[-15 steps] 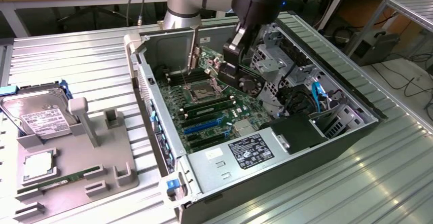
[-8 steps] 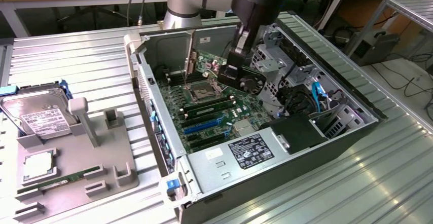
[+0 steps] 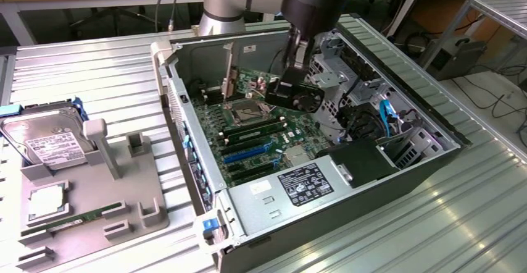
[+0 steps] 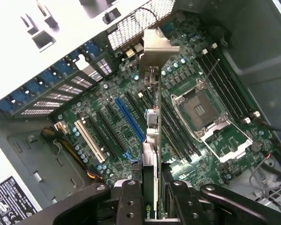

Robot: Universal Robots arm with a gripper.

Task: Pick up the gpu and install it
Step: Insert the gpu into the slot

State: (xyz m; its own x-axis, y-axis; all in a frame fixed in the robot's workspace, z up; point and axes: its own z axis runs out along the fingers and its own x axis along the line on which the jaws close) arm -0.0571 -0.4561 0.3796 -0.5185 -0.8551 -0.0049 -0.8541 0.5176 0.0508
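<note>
Gpu (image 4: 152, 136) hung edge-down above the motherboard (image 4: 110, 91), claw (image 4: 152, 192) clamped on it; a slight tilt could jam or bend its connector edge.

Light: bright, even, from above. Glare: sheen on ribbed surface (image 3: 445, 223); case wall (image 4: 18, 61) washed white in wrist view. Shadows: soft, shallow.

Ribbed metal table (image 3: 82, 69) carrying an open computer case (image 3: 329, 223) at centre and a grey parts fixture (image 3: 123, 189) at 8 o'clock.
</note>
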